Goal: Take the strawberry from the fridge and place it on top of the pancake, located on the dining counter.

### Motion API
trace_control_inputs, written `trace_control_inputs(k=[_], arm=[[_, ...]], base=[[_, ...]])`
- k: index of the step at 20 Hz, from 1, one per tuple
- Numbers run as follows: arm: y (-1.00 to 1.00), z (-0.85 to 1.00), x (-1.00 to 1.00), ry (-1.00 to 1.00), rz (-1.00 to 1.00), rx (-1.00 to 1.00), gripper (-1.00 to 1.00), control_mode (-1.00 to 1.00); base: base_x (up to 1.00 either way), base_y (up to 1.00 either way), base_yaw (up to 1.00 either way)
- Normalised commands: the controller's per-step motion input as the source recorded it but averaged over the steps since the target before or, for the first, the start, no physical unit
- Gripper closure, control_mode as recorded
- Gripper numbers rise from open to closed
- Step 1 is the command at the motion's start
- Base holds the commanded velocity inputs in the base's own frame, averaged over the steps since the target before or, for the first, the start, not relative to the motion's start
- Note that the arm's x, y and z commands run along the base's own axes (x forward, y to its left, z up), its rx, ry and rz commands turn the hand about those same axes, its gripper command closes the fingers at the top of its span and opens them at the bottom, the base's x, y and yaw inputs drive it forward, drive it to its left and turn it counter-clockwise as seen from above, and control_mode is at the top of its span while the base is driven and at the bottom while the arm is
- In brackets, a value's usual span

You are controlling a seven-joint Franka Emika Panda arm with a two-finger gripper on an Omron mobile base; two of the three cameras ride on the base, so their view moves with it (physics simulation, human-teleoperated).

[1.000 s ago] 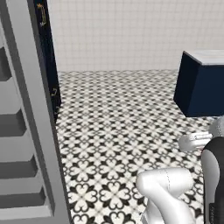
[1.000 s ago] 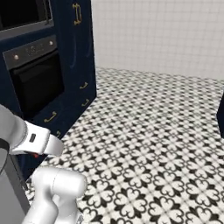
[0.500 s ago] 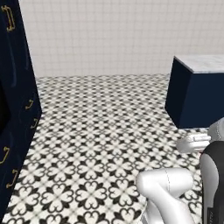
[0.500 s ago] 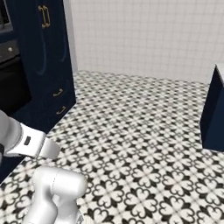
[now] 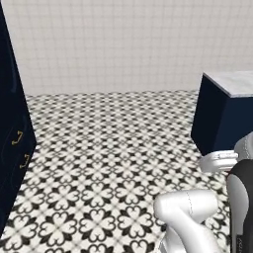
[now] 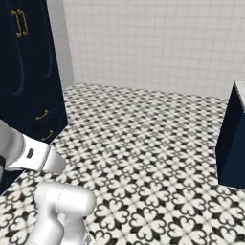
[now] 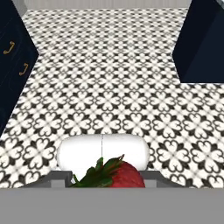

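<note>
The strawberry [image 7: 118, 175] sits at the bottom of the hand view, red body with its green leafy cap to the left, right where the jaws would meet. The finger tips themselves are not plain to see there, but the fruit rides with the hand above the patterned floor [image 7: 109, 87], so I judge the jaws to be clamped on it, partly closed around its body.

It is a small, light, soft fruit. Weight is no concern; crushing and slipping are. The skin is smooth and the shape tapers, so a squeeze near the tip would tend to push it out of the jaws. The best hold is across the widest part, just below the leaves, with gentle pressure; the cap gives no firm purchase. The present hold looks to be on the broad part, though the contact points are hidden.

The counter [image 5: 227, 111] stands to the right in the left base view, its marble top above a navy base, well apart from the hand. The pancake cannot be made out on it from here. A navy cabinet [image 6: 28, 81] with gold handles is at the left. Because the fruit is rounded, it may roll once released, so a low, level release should suit it.
</note>
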Motion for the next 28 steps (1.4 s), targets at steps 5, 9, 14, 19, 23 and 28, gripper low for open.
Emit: trace_control_inputs(k=[5,9,14,19,23,28], arm=[[0.0,0.0,0.0,0.0,0.0,0.0,1.0,1.0],[0.0,0.0,0.0,0.0,0.0,0.0,1.0,1.0],[0.0,0.0,0.0,0.0,0.0,0.0,1.0,1.0],[0.0,0.0,0.0,0.0,0.0,0.0,1.0,1.0],[0.0,0.0,0.0,0.0,0.0,0.0,1.0,1.0],[0.0,0.0,0.0,0.0,0.0,0.0,1.0,1.0]], base=[[1.0,-0.05,-0.15],[1.0,0.0,-0.16],[1.0,0.07,-0.18],[1.0,0.39,-0.16],[1.0,0.39,-0.45],[1.0,0.51,-0.57]])
